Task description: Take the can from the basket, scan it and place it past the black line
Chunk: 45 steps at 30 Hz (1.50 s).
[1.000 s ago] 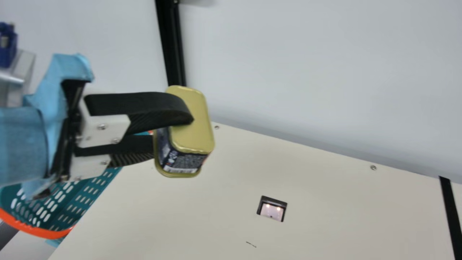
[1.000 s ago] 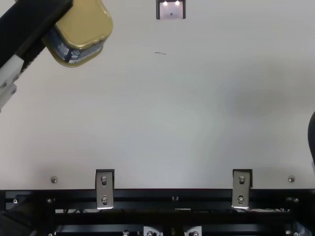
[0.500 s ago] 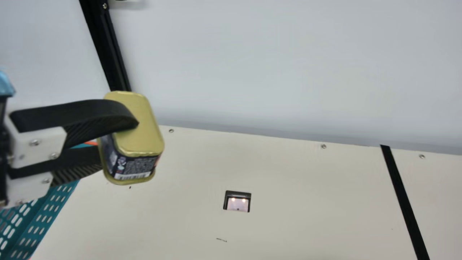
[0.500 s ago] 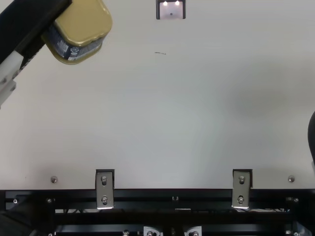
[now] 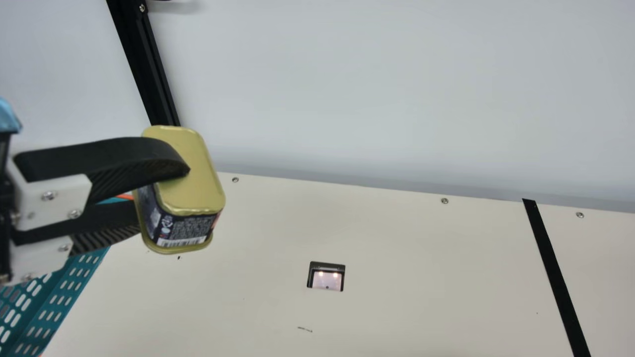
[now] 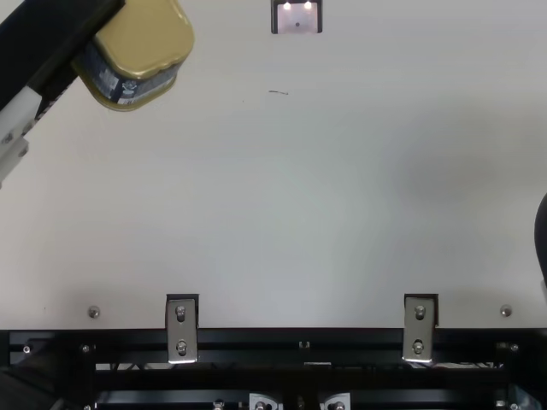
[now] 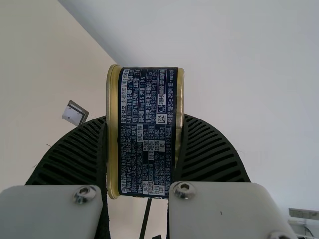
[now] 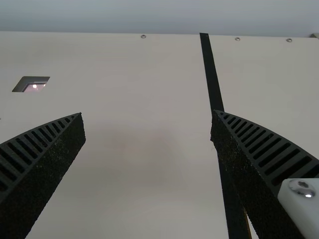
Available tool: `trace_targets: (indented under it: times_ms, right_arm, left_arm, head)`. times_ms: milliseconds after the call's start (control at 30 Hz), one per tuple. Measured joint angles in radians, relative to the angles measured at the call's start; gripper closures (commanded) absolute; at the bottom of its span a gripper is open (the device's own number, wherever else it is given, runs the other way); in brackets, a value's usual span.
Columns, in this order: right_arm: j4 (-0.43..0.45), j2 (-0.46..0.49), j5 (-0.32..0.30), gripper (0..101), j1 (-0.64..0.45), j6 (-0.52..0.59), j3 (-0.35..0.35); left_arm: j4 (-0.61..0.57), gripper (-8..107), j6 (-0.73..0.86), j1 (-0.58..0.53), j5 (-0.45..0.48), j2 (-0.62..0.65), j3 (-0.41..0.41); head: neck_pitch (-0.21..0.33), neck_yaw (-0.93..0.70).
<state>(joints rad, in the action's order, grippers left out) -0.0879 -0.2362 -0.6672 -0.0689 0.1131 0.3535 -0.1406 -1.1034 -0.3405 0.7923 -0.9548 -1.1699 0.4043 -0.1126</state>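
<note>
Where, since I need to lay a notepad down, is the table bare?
Bare table lies between the scanner window and the black line, and between the window and the metal brackets, save a dark mark. Crowded: at left, where the left gripper holds the can by the basket; the right gripper hangs at the top view's right edge.

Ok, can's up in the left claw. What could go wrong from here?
The barcode on the can faces the neck camera, so without a turn the scanner might miss it. The left claw pinches the can by its gold ends, so it could twist or slip while turning. The right claw hangs open near the black line and might obstruct placing.
</note>
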Motion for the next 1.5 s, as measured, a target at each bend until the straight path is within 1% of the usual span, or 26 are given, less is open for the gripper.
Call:
trace_targets:
  times_ms: [133,300,533,900,1167,1500]
  right_arm:
    - [0.0,0.0,0.0,0,0.0,0.0,0.0]
    - [0.0,0.0,0.0,0,0.0,0.0,0.0]
    - [0.0,0.0,0.0,0,0.0,0.0,0.0]
    - [0.0,0.0,0.0,0,0.0,0.0,0.0]
    - [0.0,0.0,0.0,0,0.0,0.0,0.0]
    - [0.0,0.0,0.0,0,0.0,0.0,0.0]
  left_arm:
    - [-0.001,89,-0.013,-0.014,-0.004,-0.004,-0.002]
    - [-0.034,89,-0.041,-0.028,-0.028,-0.015,0.004]
    - [-0.098,89,-0.053,-0.004,-0.049,-0.019,0.007]
    - [-0.243,89,-0.045,0.115,-0.025,0.007,-0.004]
    - [-0.362,89,-0.04,0.221,0.017,0.038,0.003]
    - [-0.453,89,-0.036,0.3,0.065,0.079,-0.005]
  head:
    - [-0.005,0.0]
    - [-0.005,-0.005]
    - [-0.005,0.0]
    - [-0.005,0.0]
    - [0.0,0.0]
    - [-0.005,0.0]
